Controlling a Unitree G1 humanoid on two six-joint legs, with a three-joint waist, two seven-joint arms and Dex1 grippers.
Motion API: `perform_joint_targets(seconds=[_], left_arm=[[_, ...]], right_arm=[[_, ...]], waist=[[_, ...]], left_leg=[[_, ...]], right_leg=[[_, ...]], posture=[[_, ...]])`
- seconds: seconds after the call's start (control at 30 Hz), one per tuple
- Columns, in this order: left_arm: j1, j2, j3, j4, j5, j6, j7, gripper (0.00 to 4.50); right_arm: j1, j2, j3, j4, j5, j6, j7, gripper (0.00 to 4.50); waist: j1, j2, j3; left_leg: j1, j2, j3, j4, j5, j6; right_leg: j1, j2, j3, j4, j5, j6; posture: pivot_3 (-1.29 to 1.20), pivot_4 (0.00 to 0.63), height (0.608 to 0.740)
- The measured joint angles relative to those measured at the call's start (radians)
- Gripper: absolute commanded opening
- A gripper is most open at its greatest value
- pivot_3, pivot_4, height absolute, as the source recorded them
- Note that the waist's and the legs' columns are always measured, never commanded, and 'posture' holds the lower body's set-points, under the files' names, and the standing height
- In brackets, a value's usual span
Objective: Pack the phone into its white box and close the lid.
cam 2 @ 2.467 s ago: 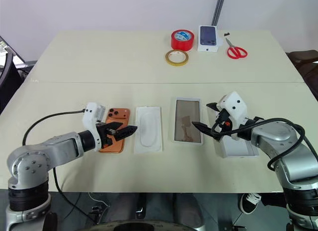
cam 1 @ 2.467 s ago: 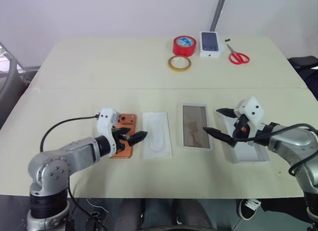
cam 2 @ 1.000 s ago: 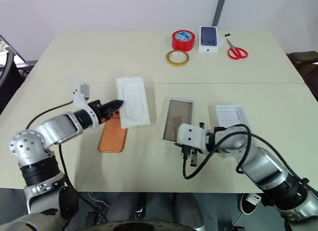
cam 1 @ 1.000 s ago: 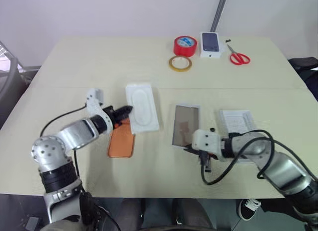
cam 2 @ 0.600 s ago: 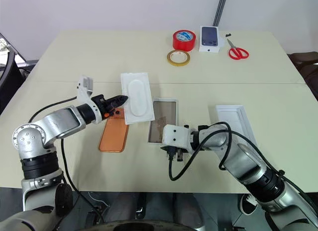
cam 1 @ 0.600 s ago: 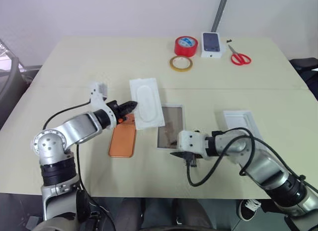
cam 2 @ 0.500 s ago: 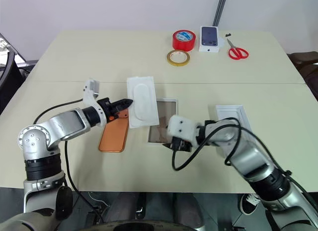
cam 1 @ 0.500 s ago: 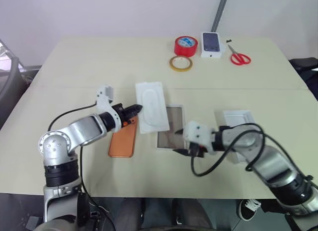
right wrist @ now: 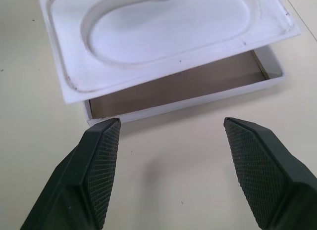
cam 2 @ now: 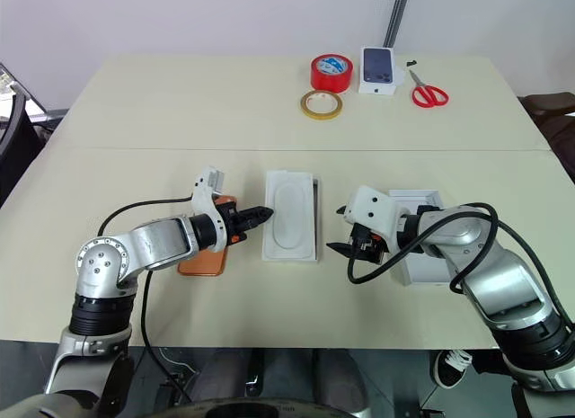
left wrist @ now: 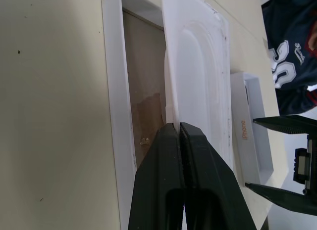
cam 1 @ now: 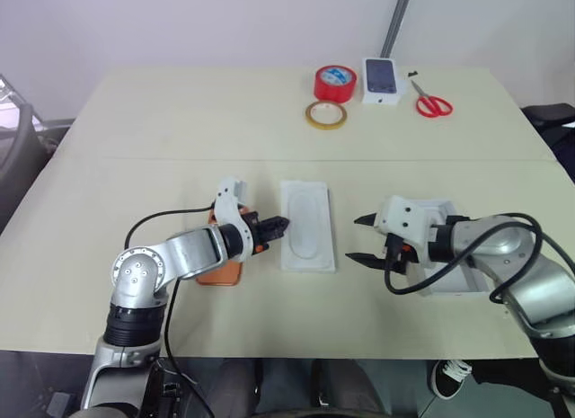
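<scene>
The left pincer (left wrist: pixel 179 133) was clamped on the edge of the white insert (cam 1: pixel 306 225), which was held just above the white box (right wrist: pixel 198 89). The right pincer (cam 1: pixel 361 238) was spread wide and empty. The phone (cam 2: pixel 203 256) lay on the desk (cam 1: pixel 180 121), the lid (cam 1: pixel 449 272) beside the right arm.

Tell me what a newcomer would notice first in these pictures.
Mid-table, the left claw, shut on the flat white insert, holds it just above the white box, hiding most of its brownish inside. Facing it from the other side, the right claw hangs open and empty, with the lid lying on the table behind it. The phone lies on the table under the left arm, not yet packed.
</scene>
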Motion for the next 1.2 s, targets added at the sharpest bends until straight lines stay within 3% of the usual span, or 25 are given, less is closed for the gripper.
perform_joint_targets(seconds=[0.03,0.13,0.2,0.33,0.47,0.63,0.7,0.93,1.2], left_arm=[[0.000,0.001,-0.004,0.000,0.000,-0.003,-0.001,0.94],[-0.001,0.014,-0.007,0.000,0.000,-0.019,-0.012,2.40],[-0.002,0.028,-0.005,0.000,0.000,-0.031,-0.025,2.40],[-0.011,0.062,0.009,0.000,0.001,-0.060,-0.057,2.45],[-0.024,0.155,0.044,-0.013,0.117,-0.087,-0.187,2.45],[0.064,0.446,-0.007,-0.135,0.511,-0.175,-0.620,2.45],[0.148,0.515,-0.050,-0.185,0.659,-0.245,-0.821,2.45],[0.361,0.577,-0.031,-0.231,0.893,-0.457,-1.208,2.45],[0.409,0.551,0.051,-0.255,0.917,-0.471,-1.288,2.45]], right_arm=[[0.000,0.000,0.000,0.000,0.000,0.000,-0.003,3.55],[-0.001,0.001,0.000,0.000,0.000,-0.001,-0.014,3.55],[-0.008,0.006,0.000,0.000,0.008,0.000,-0.017,3.55],[-0.034,0.025,0.000,0.002,0.020,0.002,-0.026,2.30],[-0.115,0.101,0.028,0.019,0.015,0.033,-0.076,0.10],[-0.217,0.217,0.179,0.103,-0.055,0.087,-0.165,0.03],[-0.265,0.268,0.242,0.166,-0.107,0.105,-0.212,0.03],[-0.351,0.389,0.346,0.380,-0.247,0.089,-0.325,0.03],[-0.388,0.455,0.360,0.497,-0.341,0.052,-0.387,0.03]], waist=[[0.001,0.000,0.000],[0.000,0.000,0.000],[-0.001,0.000,0.000],[-0.001,0.000,0.000],[-0.006,0.000,0.000],[-0.011,0.001,0.000],[-0.007,0.001,0.001],[-0.005,0.001,0.001],[-0.010,0.001,0.001]], left_leg=[[0.000,0.000,0.000,0.000,0.000,0.000],[0.000,0.000,0.000,0.000,0.000,0.000],[0.000,0.000,0.000,0.000,0.000,0.000],[0.000,0.000,0.000,0.000,0.000,0.000],[0.000,0.000,0.000,-0.001,0.000,-0.001],[0.001,-0.001,0.002,-0.007,0.002,-0.003],[0.001,-0.001,0.003,-0.009,0.002,-0.004],[0.001,-0.001,0.003,-0.011,0.001,-0.001],[0.001,0.000,0.003,-0.012,-0.001,0.003]], right_leg=[[0.000,0.000,0.000,0.000,0.000,0.000],[0.000,0.000,0.000,0.000,0.000,0.000],[0.000,0.000,0.000,0.000,0.000,0.000],[0.000,0.000,0.000,0.000,0.000,0.000],[-0.001,0.001,0.000,0.000,0.000,0.000],[-0.003,0.001,0.002,-0.001,0.000,-0.001],[-0.004,0.000,0.002,-0.002,0.000,-0.001],[-0.006,-0.001,0.002,-0.001,0.000,-0.001],[-0.006,-0.001,0.002,0.000,0.000,-0.001]], posture=[[0.00,0.150,0.740],[0.00,0.150,0.740],[0.00,0.150,0.740],[0.00,0.150,0.740],[0.00,0.150,0.740],[0.00,0.150,0.740],[0.00,0.150,0.740],[0.00,0.150,0.740],[0.00,0.150,0.740]])
